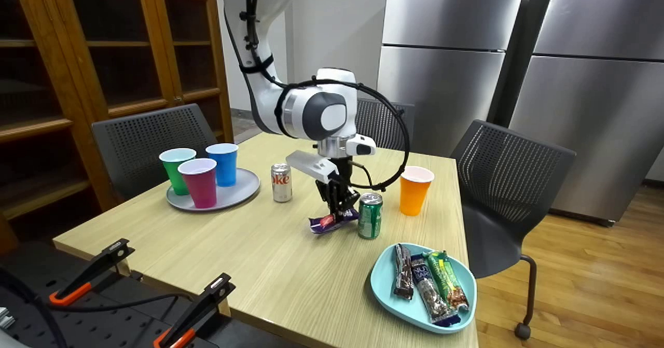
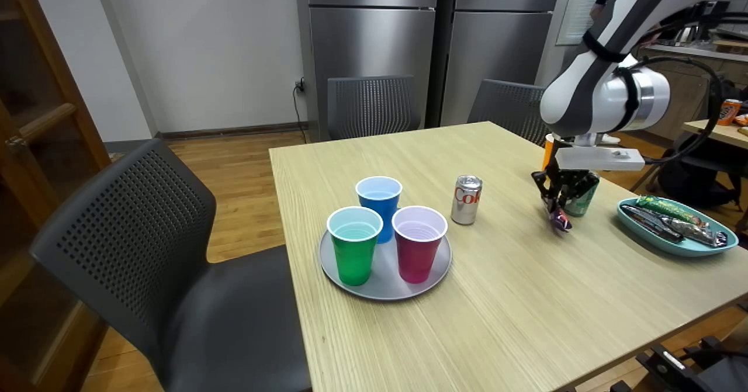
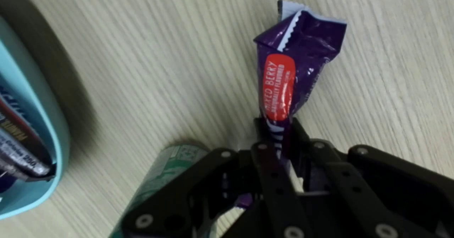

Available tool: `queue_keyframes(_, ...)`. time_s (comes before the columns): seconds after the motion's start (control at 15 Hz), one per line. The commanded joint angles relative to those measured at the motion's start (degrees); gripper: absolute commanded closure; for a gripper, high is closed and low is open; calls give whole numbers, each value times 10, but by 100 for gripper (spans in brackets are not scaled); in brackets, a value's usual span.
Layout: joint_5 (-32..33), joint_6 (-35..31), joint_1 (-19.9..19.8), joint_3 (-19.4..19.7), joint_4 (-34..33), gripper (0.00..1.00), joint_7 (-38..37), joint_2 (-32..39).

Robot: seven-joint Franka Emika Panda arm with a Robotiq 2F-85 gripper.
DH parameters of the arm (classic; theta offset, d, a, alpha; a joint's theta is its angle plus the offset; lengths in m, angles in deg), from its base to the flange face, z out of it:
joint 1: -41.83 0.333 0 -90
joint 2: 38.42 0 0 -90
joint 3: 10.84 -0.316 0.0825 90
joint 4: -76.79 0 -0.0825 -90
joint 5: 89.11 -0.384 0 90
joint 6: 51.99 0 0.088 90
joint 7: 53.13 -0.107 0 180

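Bar in purple wrapper [image 3: 298, 60], just left of the green can [image 1: 370, 216] in both ext. views, is pinched approx. mid-length btwn the fingers of the gripper [image 3: 278, 135]; in wrist view they hide most of its other end. Can't tell if it's on the table [image 1: 228, 260] or just off it. Same view: can's partly covered & cut off; teal plate [image 3: 58, 135] w/ bars [image 3: 21, 142] runs off left. In an ext. view, orange cup [image 2: 547, 149] is mostly behind the gripper.
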Motion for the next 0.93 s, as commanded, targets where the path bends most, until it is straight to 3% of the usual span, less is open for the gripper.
queue_keyframes(0.0, 60, -28, 13, 27, 82, 96, 51, -69)
queue_keyframes(0.53, 192, -144, 47, 88, 179, 96, 110, -117)
queue_keyframes(0.87, 224, -204, 58, 110, 224, 96, 152, -149)
